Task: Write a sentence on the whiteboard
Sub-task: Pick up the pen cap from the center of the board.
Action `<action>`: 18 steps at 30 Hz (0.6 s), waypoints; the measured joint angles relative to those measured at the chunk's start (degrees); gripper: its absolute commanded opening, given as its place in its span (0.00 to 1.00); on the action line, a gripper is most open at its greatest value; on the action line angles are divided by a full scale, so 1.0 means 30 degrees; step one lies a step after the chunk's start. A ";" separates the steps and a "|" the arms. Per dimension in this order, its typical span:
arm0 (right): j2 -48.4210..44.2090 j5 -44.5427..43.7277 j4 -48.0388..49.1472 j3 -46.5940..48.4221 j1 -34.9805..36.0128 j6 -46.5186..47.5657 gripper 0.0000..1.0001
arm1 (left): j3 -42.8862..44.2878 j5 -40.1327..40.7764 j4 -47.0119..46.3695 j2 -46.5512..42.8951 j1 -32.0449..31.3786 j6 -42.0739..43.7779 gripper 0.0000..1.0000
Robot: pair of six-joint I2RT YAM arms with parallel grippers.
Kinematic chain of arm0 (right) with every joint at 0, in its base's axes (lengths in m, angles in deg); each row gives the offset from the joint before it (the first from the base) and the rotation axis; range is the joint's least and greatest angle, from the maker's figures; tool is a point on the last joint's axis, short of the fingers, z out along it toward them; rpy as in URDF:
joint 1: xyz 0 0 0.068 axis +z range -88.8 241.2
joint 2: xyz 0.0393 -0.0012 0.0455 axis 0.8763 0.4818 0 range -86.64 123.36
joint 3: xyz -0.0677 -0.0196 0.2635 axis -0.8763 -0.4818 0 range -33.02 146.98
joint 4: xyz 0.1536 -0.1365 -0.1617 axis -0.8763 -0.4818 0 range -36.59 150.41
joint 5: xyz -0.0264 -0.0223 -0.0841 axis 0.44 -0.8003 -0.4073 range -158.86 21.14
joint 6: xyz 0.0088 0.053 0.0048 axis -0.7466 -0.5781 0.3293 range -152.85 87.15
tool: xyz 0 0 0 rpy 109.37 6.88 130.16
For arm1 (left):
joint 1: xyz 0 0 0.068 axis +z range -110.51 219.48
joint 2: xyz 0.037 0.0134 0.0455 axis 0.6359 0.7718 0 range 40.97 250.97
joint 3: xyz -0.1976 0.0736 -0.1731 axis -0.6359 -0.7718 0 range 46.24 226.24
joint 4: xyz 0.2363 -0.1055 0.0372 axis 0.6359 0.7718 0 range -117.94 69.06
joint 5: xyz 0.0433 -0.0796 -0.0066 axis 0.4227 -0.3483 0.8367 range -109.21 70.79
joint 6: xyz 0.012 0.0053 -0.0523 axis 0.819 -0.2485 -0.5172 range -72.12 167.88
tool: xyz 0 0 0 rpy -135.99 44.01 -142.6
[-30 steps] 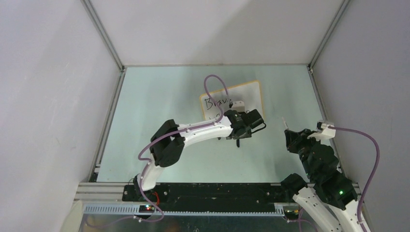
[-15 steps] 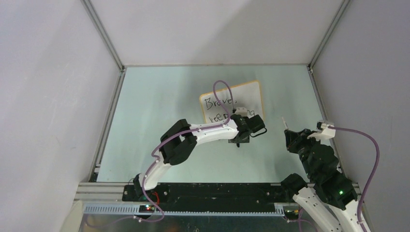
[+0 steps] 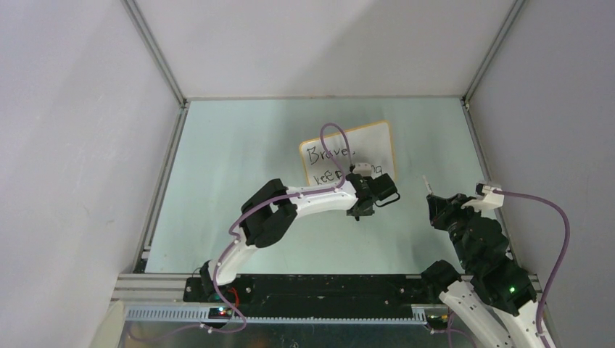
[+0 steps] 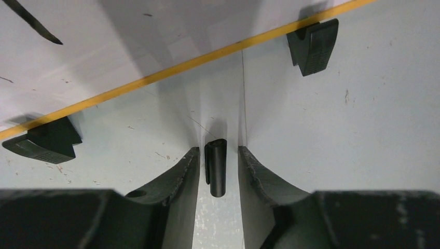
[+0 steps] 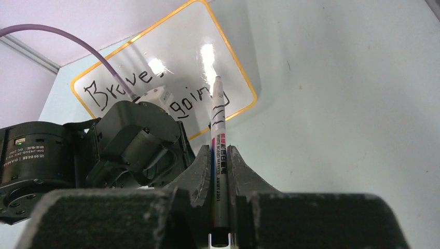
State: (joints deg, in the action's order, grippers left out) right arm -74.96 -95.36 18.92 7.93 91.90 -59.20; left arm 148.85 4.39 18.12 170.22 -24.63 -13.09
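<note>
The whiteboard (image 3: 370, 141) stands at the middle back of the table, its orange-tan frame (image 4: 171, 69) and two black clip feet (image 4: 314, 45) facing my left gripper. The sentence (image 5: 111, 91) reads "Brave," over a second line partly hidden by my left arm. My left gripper (image 4: 218, 155) points down at the table just in front of the board's near edge. It is open, with a small black marker cap (image 4: 216, 168) lying between the fingers and a thin gap on each side. My right gripper (image 5: 219, 153) is shut on a whiteboard marker (image 5: 217, 116), tip pointing toward the board.
Grey walls with metal corner rails (image 3: 156, 61) enclose the pale green table (image 3: 232, 152) on three sides. My right arm (image 3: 479, 239) stands at the right, off the board. A purple cable (image 3: 330, 145) loops from my left wrist over the board.
My left arm has come down just in front of the board's near edge, uncovering more lettering. Its jaws have narrowed around the cap. The right arm has not moved.
</note>
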 measured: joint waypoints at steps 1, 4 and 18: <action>-0.0036 0.0000 0.0000 0.0000 0.0000 0.0000 0.00 | -0.0073 -0.0022 -0.0109 -0.0015 0.0000 0.0007 0.32; -0.0095 0.0007 -0.0007 0.0000 0.0000 0.0000 0.00 | -0.0109 0.0044 -0.0233 -0.0015 0.0007 0.0000 0.19; -0.0335 0.0117 0.0000 0.0000 0.0000 0.0007 0.00 | -0.3206 0.0080 -0.0809 -0.2426 0.0000 -0.0153 0.00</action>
State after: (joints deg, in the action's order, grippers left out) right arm -75.97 -95.01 18.92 7.93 91.90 -59.17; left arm 139.23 4.63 15.70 162.94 -24.63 -13.55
